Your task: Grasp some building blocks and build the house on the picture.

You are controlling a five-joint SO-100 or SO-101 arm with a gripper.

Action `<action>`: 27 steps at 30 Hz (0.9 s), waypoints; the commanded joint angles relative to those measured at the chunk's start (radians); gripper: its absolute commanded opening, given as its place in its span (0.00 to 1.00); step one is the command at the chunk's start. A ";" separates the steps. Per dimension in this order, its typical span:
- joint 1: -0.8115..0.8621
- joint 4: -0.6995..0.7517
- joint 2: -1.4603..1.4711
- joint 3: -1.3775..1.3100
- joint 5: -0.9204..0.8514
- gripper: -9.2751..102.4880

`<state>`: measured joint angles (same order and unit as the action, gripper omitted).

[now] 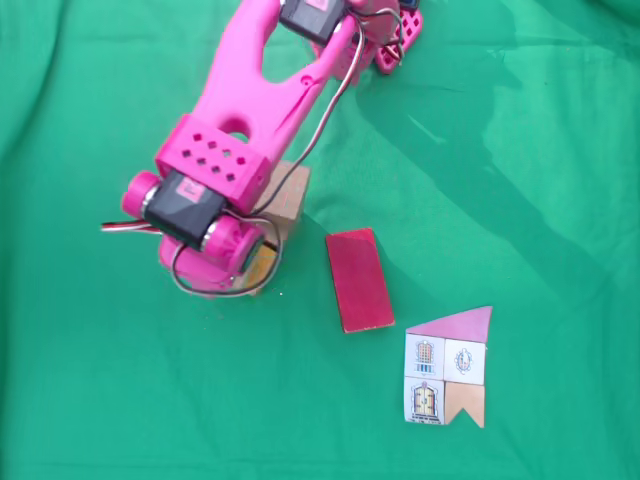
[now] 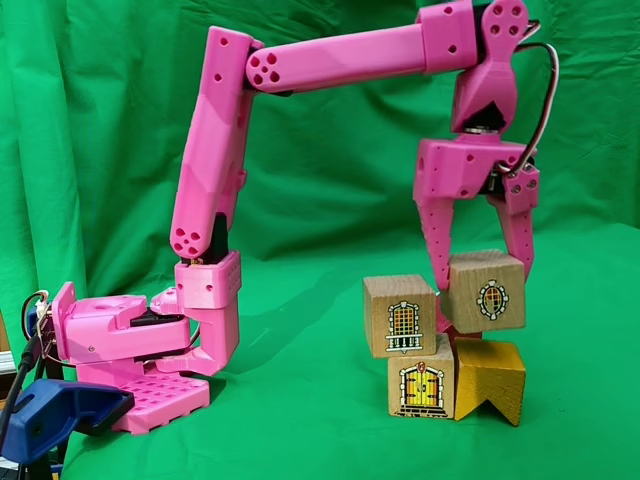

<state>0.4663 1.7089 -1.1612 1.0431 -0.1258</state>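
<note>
In a fixed view from the side, my pink gripper [image 2: 484,298] hangs straight down, shut on a pale wooden cube [image 2: 487,291] with a round window. That cube is held slightly tilted just above the orange-brown notched block [image 2: 492,379]. To its left, a pale cube with an arched window [image 2: 400,315] rests on a pale cube with a door [image 2: 422,389]. In a fixed view from above, the arm covers most of the stack, leaving a pale cube's edge [image 1: 292,196] and an orange corner [image 1: 262,270] showing. The dark-red flat block [image 1: 358,280] lies to their right. The house picture [image 1: 448,370] lies at lower right.
Green cloth [image 1: 520,150] covers the table and the backdrop. The arm's pink base [image 2: 130,350] stands at the left of the side view, with a blue clamp [image 2: 55,415] in front of it. Its upper arm [image 2: 350,55] reaches over the stack.
</note>
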 commanded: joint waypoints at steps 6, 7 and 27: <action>0.002 0.003 -0.002 -0.043 -0.009 0.30; 0.002 0.003 -0.002 -0.043 -0.009 0.31; 0.003 0.017 -0.066 -0.043 -0.006 0.37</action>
<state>0.4740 1.7165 -1.1536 1.0308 -0.1319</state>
